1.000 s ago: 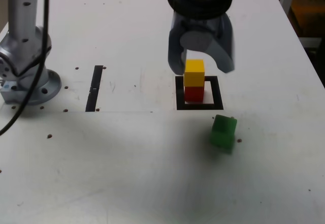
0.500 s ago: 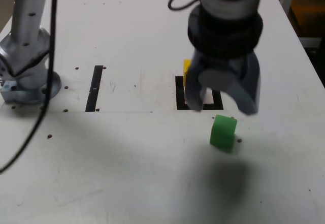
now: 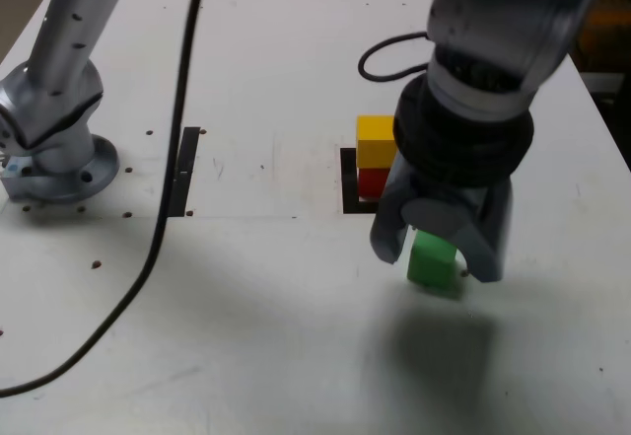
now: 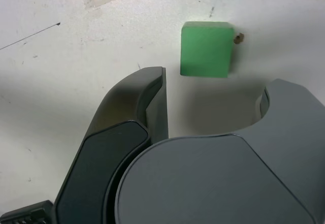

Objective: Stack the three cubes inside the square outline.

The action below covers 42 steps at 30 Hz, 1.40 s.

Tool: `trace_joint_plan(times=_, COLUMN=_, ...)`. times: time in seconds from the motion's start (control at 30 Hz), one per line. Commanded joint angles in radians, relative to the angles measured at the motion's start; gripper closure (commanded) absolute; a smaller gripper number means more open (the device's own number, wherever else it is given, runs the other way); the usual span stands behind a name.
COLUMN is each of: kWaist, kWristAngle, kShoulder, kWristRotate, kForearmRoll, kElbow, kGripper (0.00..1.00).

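Observation:
The green cube lies on the white table, clear of the square outline and nearer the camera. My gripper hangs open over it, one finger on either side in the exterior view. In the wrist view the green cube sits just beyond the fingertips, not between them, and my gripper holds nothing. The yellow cube rests on the red cube inside the outline, which my wrist mostly hides.
A straight black strip lies at the exterior view's left, beside the arm's base. A black cable trails across the table. Small dark specks dot the table; one touches the green cube's corner.
My gripper has moved from over the yellow-on-red stack toward the camera and down, and now hangs open above the green cube. No cube has moved.

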Motion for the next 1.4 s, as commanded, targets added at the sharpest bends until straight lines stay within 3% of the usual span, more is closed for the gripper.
trace_joint_plan(times=0.0, kWaist=0.006, kWristAngle=-0.004, kShoulder=0.011, kWristRotate=0.006, kForearmRoll=0.001, kElbow=0.003, kGripper=0.29)
trace_joint_plan(times=1.07, kWaist=0.082, kWristAngle=-0.045, kShoulder=0.132, kWristRotate=0.073, kForearmRoll=-0.021, kElbow=-0.014, kGripper=0.3)
trace_joint_plan(times=1.17, kWaist=0.084, kWristAngle=-0.044, kShoulder=0.135, kWristRotate=0.074, kForearmRoll=-0.03, kElbow=-0.008, kGripper=0.36)
trace_joint_plan(times=1.37, kWaist=0.085, kWristAngle=-0.021, kShoulder=0.134, kWristRotate=0.076, kForearmRoll=-0.042, kElbow=-0.008, kGripper=0.57)
